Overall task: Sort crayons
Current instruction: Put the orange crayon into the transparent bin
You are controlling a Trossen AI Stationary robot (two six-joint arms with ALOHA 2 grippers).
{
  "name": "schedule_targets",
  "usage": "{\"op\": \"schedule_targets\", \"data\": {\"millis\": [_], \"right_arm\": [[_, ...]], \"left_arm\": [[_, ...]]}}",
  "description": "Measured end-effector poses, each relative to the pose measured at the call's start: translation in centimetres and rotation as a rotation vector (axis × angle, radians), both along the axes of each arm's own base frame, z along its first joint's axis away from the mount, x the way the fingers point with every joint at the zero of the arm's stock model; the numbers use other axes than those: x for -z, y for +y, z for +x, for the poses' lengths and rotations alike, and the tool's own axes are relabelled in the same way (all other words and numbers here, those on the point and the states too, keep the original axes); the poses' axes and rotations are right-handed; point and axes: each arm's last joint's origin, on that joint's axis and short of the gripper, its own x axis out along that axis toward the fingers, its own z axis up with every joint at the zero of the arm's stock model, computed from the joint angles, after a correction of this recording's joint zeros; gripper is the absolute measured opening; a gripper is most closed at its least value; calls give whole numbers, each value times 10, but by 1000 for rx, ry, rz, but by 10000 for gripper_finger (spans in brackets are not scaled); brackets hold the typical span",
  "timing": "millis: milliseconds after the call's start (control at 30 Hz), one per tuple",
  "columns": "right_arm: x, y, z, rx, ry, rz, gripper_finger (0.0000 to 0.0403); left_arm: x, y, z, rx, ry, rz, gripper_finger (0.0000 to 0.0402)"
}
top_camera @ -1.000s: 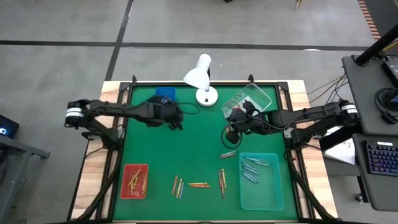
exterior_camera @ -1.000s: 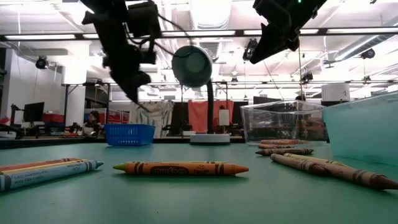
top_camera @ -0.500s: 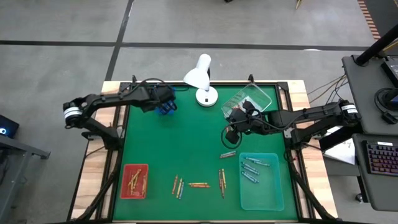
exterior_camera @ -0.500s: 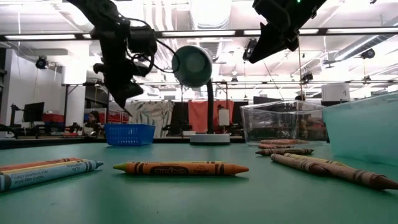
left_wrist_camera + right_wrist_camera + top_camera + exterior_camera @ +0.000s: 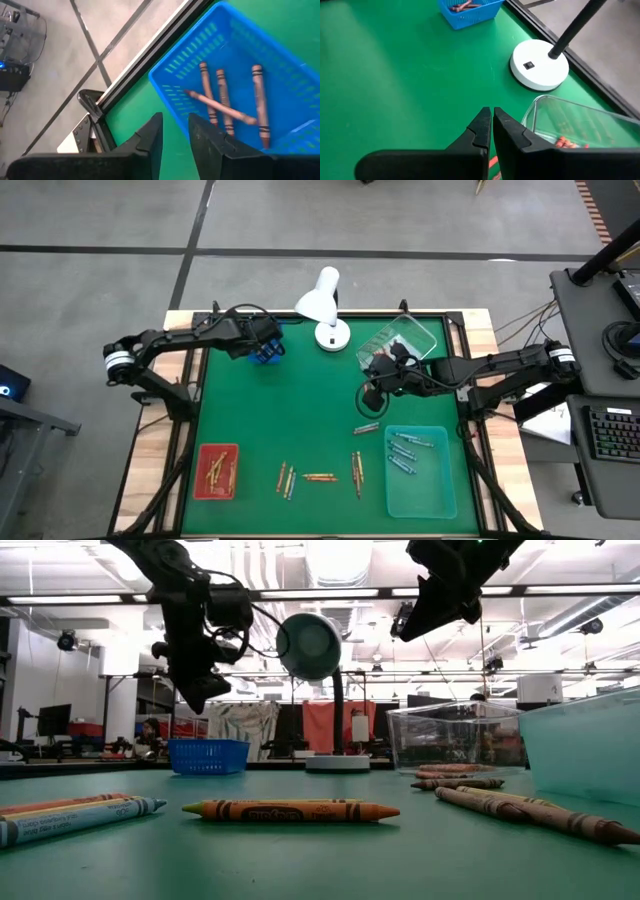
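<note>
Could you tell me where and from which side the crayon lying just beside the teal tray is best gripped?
Grip the crayon at mid-length, coming straight down from above. It lies flat on the green mat with another crayon right alongside, so one finger must go between them to close across its width. The teal tray sits close by, so a low sideways approach looks awkward.

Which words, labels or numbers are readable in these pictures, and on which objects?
None can be read.
Yellow-orange paper-wrapped crayon: dark print on wrapper, too blurred.
Light blue crayon: wrapper print too small.
Round white lamp base: small dark square mark, no legible text.
</note>
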Motion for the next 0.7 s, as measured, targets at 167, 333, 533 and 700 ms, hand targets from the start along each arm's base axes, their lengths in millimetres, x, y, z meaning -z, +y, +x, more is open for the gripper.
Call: {"op": "schedule_targets", "data": {"millis": [167,333,533,700], "right_arm": [[0,1,0,15,-31,87,9],[-1,2,2,75,-96,195,9],[0,3,6,136,-151,266,9],[9,5,18,132,-126,297,9]], "left_arm": [[-11,-20,5,47,-67,23,77],[-26,-55,11,125,-178,59,77],[-41,-105,18,291,-273,137,77],[-47,-142,22,453,-307,169,77]]}}
